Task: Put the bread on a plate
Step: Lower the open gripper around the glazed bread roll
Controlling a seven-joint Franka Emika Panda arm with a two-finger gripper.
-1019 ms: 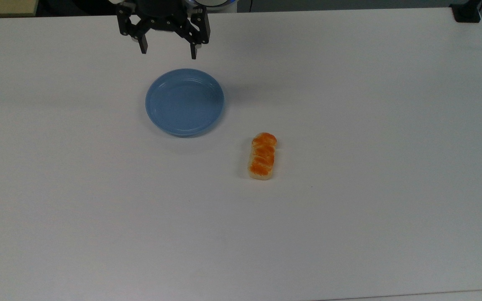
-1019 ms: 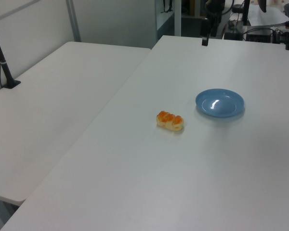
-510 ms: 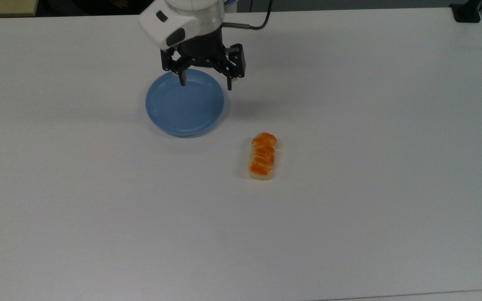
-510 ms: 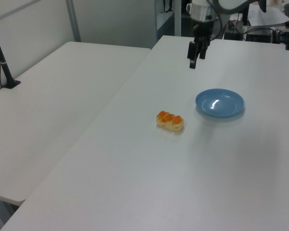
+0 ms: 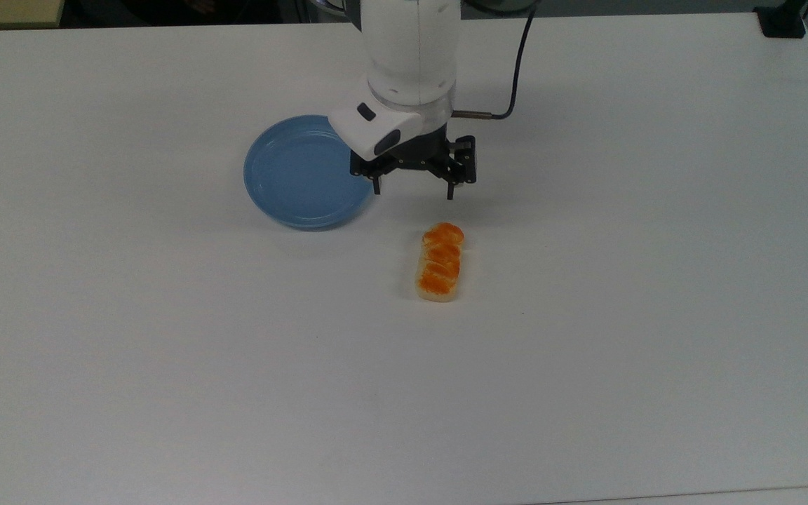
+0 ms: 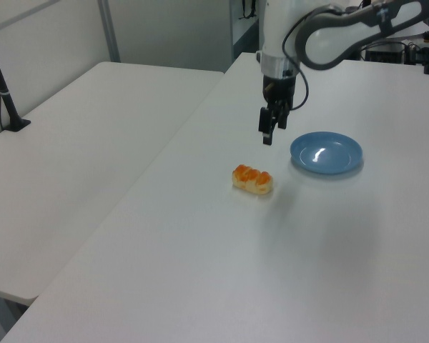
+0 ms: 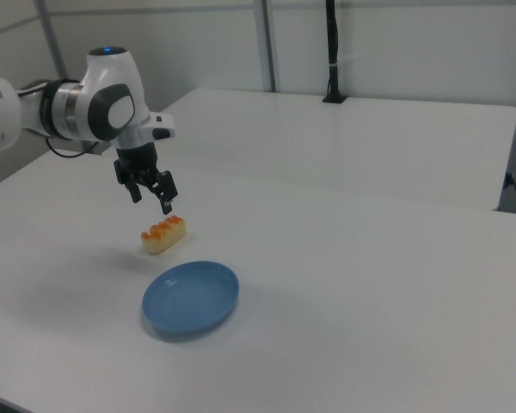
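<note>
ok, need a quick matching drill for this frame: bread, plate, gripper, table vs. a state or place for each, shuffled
Things:
1. small oblong loaf with an orange-brown glazed top
2. round shallow light-blue plate
3. black two-finger gripper
4. white table

States:
A. open, holding nothing, above the table
B. bears both the loaf and the plate
C. empty
D. lies on the table, apart from the plate

Pairs: 1-D, 2-C, 3-A, 4-B

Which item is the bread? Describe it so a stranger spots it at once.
Start at the white table and find the round light-blue plate. In the top view, the bread lies to the plate's lower right, apart from it. It is the small oblong loaf with cream sides and an orange-brown top.
</note>
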